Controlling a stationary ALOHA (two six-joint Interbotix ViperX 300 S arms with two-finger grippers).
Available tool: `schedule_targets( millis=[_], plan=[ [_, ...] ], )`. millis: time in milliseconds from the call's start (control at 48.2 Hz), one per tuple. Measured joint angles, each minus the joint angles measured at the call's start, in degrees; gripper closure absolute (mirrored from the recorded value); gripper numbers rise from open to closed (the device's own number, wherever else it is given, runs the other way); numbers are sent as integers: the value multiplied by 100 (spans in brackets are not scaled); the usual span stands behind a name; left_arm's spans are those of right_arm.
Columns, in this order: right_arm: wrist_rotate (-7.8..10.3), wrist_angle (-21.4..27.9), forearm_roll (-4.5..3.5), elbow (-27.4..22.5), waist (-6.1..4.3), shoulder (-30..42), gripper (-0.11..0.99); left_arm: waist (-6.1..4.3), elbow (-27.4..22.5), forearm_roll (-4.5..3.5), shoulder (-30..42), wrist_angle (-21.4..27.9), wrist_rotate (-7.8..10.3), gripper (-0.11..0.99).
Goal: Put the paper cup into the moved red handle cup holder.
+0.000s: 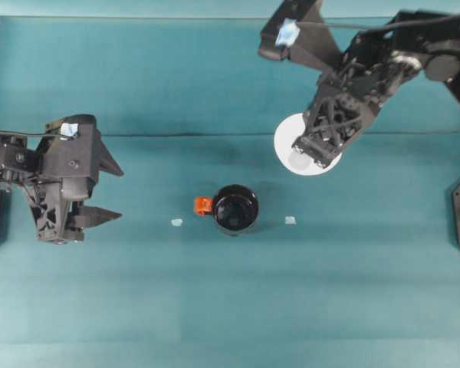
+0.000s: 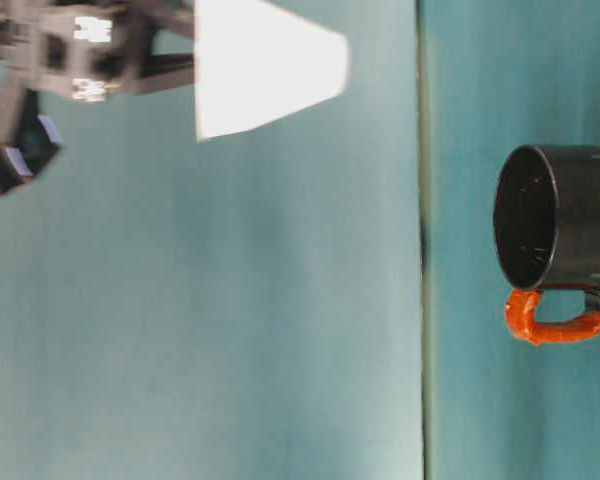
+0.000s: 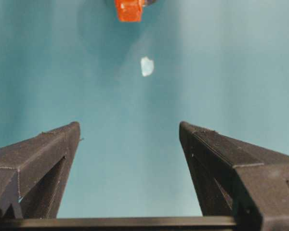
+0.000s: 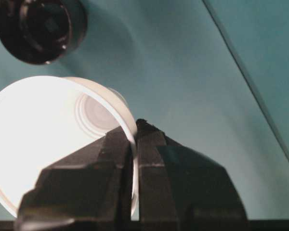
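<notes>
White paper cup [image 4: 43, 139] rim pinched between right fingers [image 4: 111, 159], lifted off table; left fingers [image 3: 33, 159] apart, empty.

Left gripper [image 1: 107, 194] spread wide and idle, right gripper [image 1: 316, 153] clamped, raised

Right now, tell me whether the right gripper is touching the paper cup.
Touching. In the right wrist view the right gripper pinches the paper cup by its rim, one finger inside the wall and one outside, with no gap showing.

A teal cloth [image 1: 138, 307] covers the table and backdrop, evenly lit, with a faint horizontal fold line.
</notes>
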Motion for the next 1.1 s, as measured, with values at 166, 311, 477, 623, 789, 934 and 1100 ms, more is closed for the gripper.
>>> schedule_targets(
  millis=[166,311,477,623,789,934,1100],
  plan=[
    [0,-422,18,-211,211,158,98,0,0,9,0,0,-44,-3],
    [9,-712,26,-378,360,396,98,9,-9,0,0,0,-132,-3],
    [9,-984,26,-396,501,773,98,9,0,0,0,0,-141,-3],
    [9,-1336,35,-404,686,1143,98,9,9,9,0,0,-167,-3],
    [9,-1547,26,-448,809,1529,98,9,9,0,0,0,-167,-3],
    [9,-1600,26,-448,844,1775,98,9,18,0,0,0,-167,-2],
    [0,-1626,26,-448,896,1986,98,9,44,9,9,0,-167,-2]
  ],
)
